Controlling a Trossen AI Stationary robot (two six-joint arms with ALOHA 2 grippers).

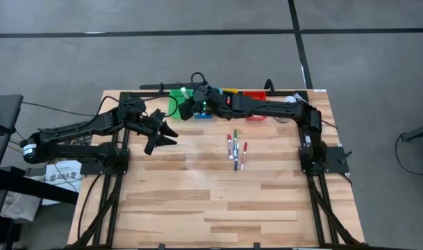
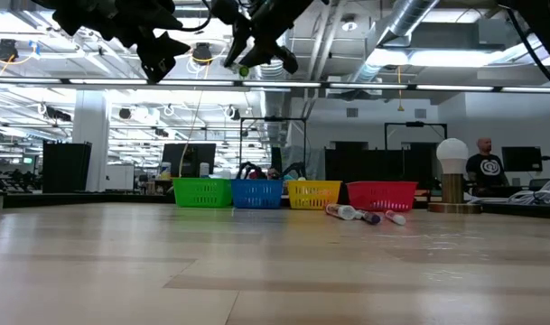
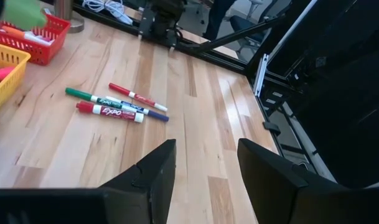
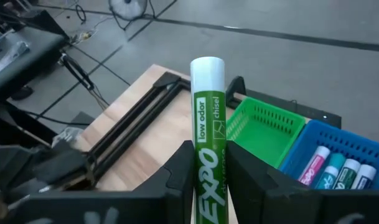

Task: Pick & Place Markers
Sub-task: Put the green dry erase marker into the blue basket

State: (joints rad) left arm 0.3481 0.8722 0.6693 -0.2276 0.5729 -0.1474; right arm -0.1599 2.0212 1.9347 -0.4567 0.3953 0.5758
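My right gripper [image 4: 208, 163] is shut on a green marker [image 4: 208, 118] with a white end, held high over the table's far side near the green bin [image 1: 175, 104]. In the low view this gripper [image 2: 249, 56] hangs well above the bins. Several more markers [image 1: 235, 149], green, red and blue, lie flat on the wood at mid table, and also show in the left wrist view [image 3: 114, 104]. My left gripper [image 1: 162, 136] hovers open over the table's left part, nothing between its fingers [image 3: 153, 177]. My right gripper pinches the green marker's barrel [image 4: 208, 169] between its two fingers. The marker runs along the fingers and sticks out past their tips, white end [image 4: 207, 65] foremost. It is lifted clear of the table and of the bins.
Four small bins stand in a row at the far edge: green [image 4: 264, 127], blue [image 4: 338, 149] with several markers inside, yellow [image 1: 232, 92] and red [image 1: 254, 95]. Black frame rails [image 1: 315, 201] run along both table sides. Bare wood lies toward the near edge.
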